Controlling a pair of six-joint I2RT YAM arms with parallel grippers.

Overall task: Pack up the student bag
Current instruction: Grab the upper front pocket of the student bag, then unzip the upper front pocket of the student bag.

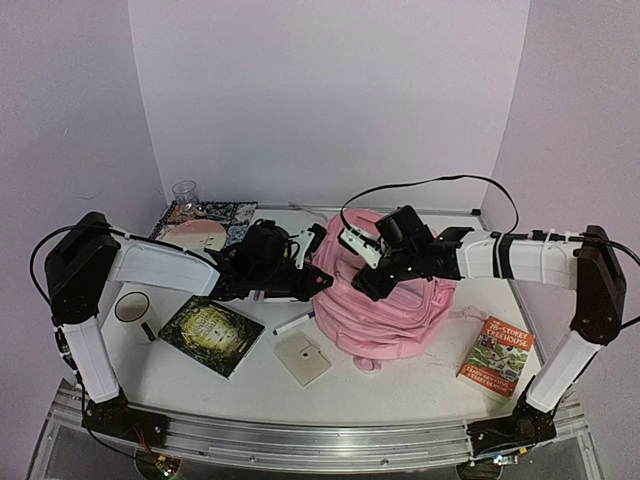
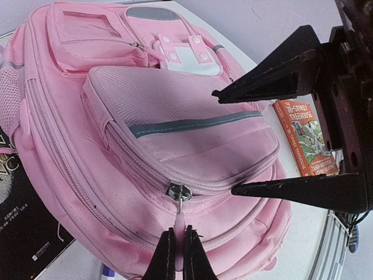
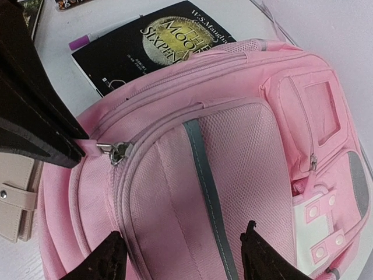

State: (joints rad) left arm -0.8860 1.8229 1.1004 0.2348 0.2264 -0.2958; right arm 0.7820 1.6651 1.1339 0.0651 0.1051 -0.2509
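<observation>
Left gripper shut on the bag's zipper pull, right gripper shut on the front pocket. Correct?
Half right. The left gripper is shut on the zipper pull of the student bag, but the right gripper is open: the right wrist view shows its fingers apart above the front pocket, gripping nothing.

Soft pale-pink fabric backpack [image 1: 385, 310] with a grey stripe and white patch, matching pink zipper pull [image 2: 180, 220], orange illustrated paperback book [image 1: 497, 357] at its 4 o'clock, black book with a gold moon cover [image 1: 212, 335] at 9 o'clock, beige square wallet [image 1: 303, 360] at 8 o'clock, white desk [image 1: 400, 385].
</observation>
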